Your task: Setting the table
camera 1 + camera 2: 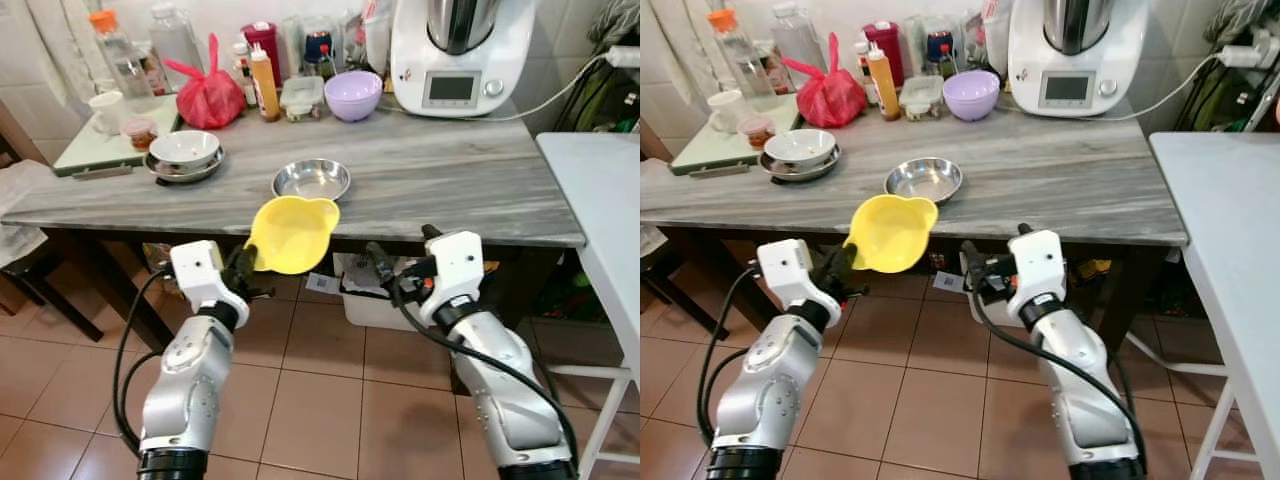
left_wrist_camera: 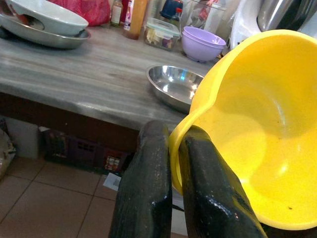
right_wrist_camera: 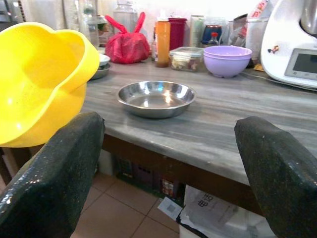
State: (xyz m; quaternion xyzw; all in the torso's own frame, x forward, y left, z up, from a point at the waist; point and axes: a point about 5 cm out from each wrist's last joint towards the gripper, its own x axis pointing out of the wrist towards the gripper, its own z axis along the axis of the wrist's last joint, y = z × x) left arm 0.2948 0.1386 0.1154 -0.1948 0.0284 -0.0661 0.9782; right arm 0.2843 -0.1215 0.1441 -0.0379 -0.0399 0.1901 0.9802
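Left gripper (image 1: 243,268) fingers clamped on the rim of the yellow bowl (image 1: 292,234), smooth plastic with a pour lip, held tilted in the air at the front edge of the grey marbled table (image 1: 450,180). Right gripper (image 1: 377,265) fingers spread wide, holding nothing, just in front of the edge. Shallow steel dish (image 1: 311,180) on the table behind the bowl; lilac bowl (image 1: 353,95) farther back, probably plastic.

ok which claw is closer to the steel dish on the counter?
Left. The left claw, shut on the yellow bowl's rim, sits just off the counter edge in front of the steel dish. The right claw is open and empty, off to the dish's right.
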